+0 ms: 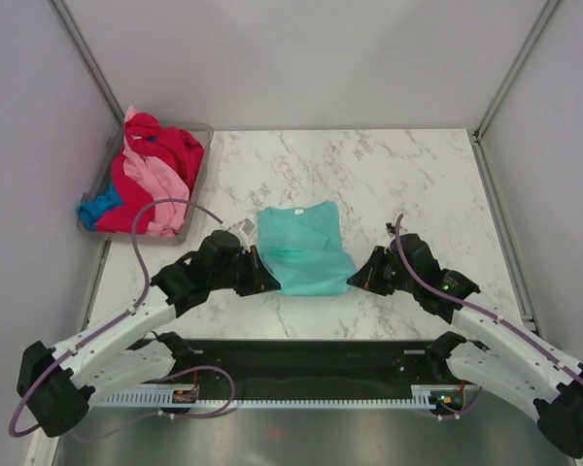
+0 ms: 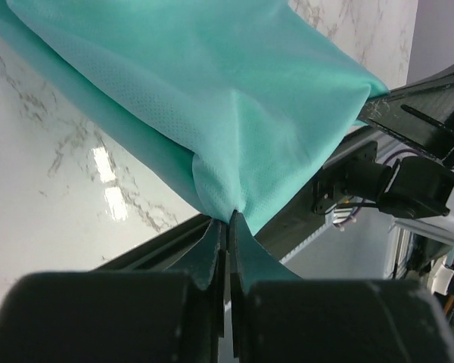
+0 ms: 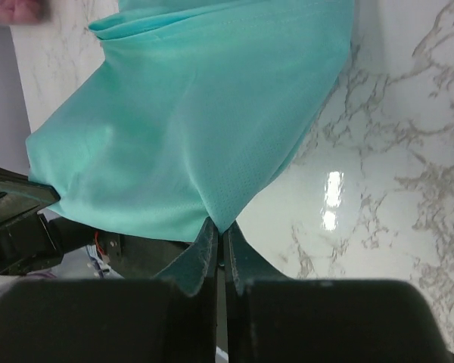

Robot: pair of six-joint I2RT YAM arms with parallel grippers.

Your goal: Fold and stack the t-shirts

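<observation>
A teal-turquoise t-shirt (image 1: 304,245) lies partly folded in the middle of the marble table. My left gripper (image 1: 269,282) is shut on its near left corner; the left wrist view shows the cloth (image 2: 234,113) pinched between the fingertips (image 2: 228,219). My right gripper (image 1: 355,281) is shut on its near right corner; the right wrist view shows the cloth (image 3: 204,128) pinched at the fingertips (image 3: 219,227). The near edge of the shirt is lifted a little between the two grippers. More t-shirts, crimson red (image 1: 175,155), light pink (image 1: 160,189) and bright blue (image 1: 99,207), are heaped at the far left.
The heap of shirts fills a grey plastic tub (image 1: 202,131) at the table's far left corner. Grey walls enclose the table on three sides. A black rail (image 1: 301,354) with both arm bases runs along the near edge. A purple cable (image 1: 155,209) loops over the left arm.
</observation>
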